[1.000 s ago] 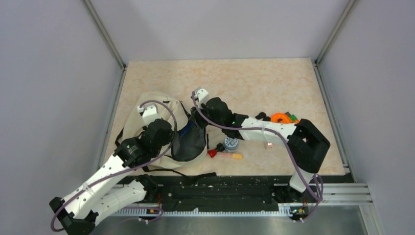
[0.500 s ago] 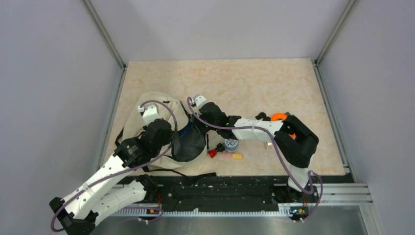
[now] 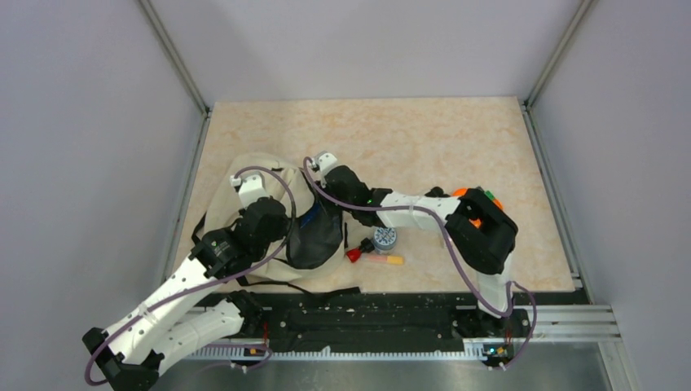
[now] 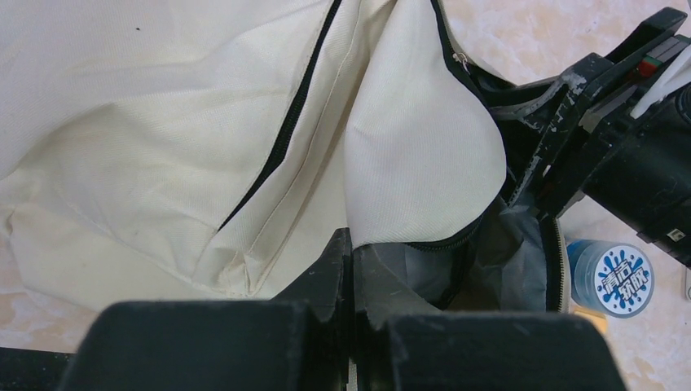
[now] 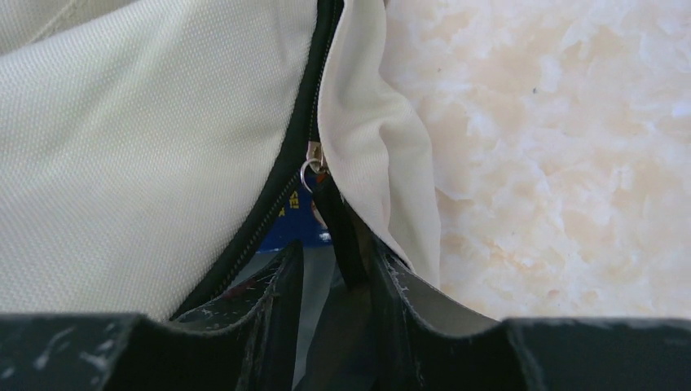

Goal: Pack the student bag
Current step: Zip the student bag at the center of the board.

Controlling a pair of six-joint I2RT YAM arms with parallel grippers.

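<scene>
the large cream canvas student bag [image 4: 163, 122] lies left of centre on the marbled table [image 3: 407, 138], the left gripper [image 4: 352, 261] pinching its rim to hold the mouth up while the right gripper [image 5: 334, 277] straddles the black zipper pull [image 5: 346, 236], grip impossible to tell.

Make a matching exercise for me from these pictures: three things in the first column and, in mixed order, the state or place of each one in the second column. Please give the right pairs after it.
Column 1
1. student bag
2. round jar
3. left gripper

Column 2
A. shut on the edge of the bag's opening
B. lies on the table with its zipper open
C. stands on the table, to the right of the bag

Pairs: 1-B; 2-C; 3-A
</scene>
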